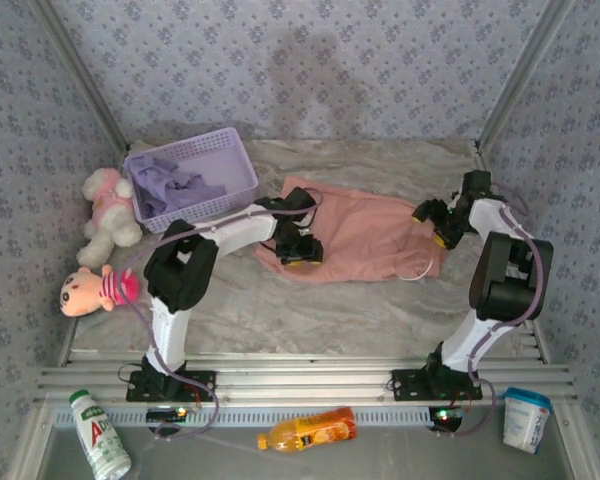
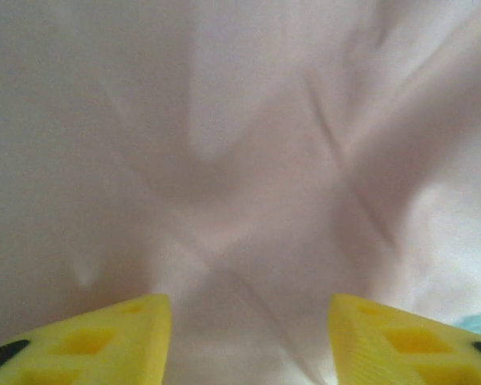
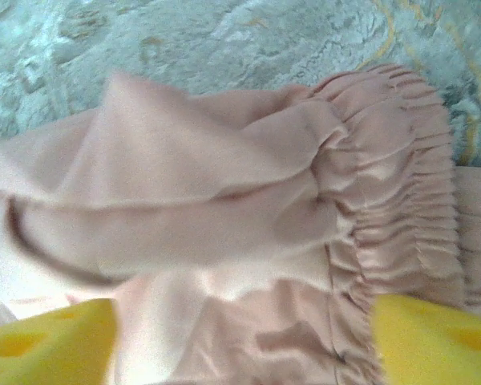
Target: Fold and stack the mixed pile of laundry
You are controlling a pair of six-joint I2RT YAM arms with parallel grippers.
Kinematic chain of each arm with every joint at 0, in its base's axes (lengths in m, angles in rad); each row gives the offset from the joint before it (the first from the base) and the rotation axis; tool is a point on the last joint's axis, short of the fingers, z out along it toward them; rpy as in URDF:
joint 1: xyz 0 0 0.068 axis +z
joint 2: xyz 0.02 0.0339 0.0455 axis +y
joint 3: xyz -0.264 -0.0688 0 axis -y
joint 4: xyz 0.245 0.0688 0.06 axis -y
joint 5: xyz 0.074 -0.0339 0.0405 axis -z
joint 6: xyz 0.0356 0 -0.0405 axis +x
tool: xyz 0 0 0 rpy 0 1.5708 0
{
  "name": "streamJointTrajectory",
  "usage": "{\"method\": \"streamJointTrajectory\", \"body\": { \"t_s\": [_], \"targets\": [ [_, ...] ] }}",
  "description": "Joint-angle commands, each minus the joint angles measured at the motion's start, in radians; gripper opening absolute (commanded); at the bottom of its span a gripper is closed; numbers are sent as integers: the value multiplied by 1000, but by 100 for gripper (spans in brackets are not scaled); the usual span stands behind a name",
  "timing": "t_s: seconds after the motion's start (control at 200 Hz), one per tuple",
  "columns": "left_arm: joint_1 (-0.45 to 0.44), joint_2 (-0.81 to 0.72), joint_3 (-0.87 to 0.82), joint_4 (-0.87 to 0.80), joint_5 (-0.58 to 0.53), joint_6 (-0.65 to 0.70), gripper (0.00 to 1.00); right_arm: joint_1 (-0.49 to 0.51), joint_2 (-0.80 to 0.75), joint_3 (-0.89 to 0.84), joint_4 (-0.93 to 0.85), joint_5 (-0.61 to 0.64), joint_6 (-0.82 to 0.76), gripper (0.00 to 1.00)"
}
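- Top view: the salmon-pink garment (image 1: 365, 235) lies spread mid-table. The left gripper (image 1: 302, 250) is at its 9 o'clock edge and the right gripper (image 1: 440, 228) at its 3 o'clock edge. The lavender T-shirt (image 1: 170, 182) sits crumpled in the basket (image 1: 248, 165), at 10 o'clock.
- Left wrist: jaws apart over pink cloth, pinching nothing.
- Right wrist: jaws wide apart, the gathered waistband (image 3: 393, 200) at 3 o'clock.

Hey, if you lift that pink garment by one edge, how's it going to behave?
Probably floppy: the pink garment lies flat on the table in soft folds, so it should drape and sag. Likely light, since the fabric looks thin. Its gathered waistband may stretch, and the white drawstring could dangle.
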Motion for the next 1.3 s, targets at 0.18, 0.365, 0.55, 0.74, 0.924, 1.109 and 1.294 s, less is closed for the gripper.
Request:
{"method": "streamJointTrajectory", "body": {
  "t_s": [0.18, 0.365, 0.55, 0.74, 0.924, 1.109, 1.294],
  "targets": [
    [31, 42, 213, -29, -4, 39, 59, -62, -164, -172, -109, 104, -89, 100],
    [30, 139, 316, 10, 19, 71, 32, -27, -118, -240, -36, 136, -94, 100],
    [26, 180, 320, 24, 33, 117, 0, 0, -39, -262, 55, 102, -56, 84],
    [19, 213, 268, 23, 47, 144, 0, 24, -21, -237, 70, 96, -38, 37],
    [-9, 269, 281, 0, 81, 157, 0, 13, -56, -198, 2, 94, -87, 11],
    [-55, 342, 391, -53, 85, 167, 0, 9, -129, -137, -122, 189, -165, 1],
    [-92, 440, 594, -126, 134, 151, 0, 15, -209, -78, -243, 366, -216, 0]
  ]
}}
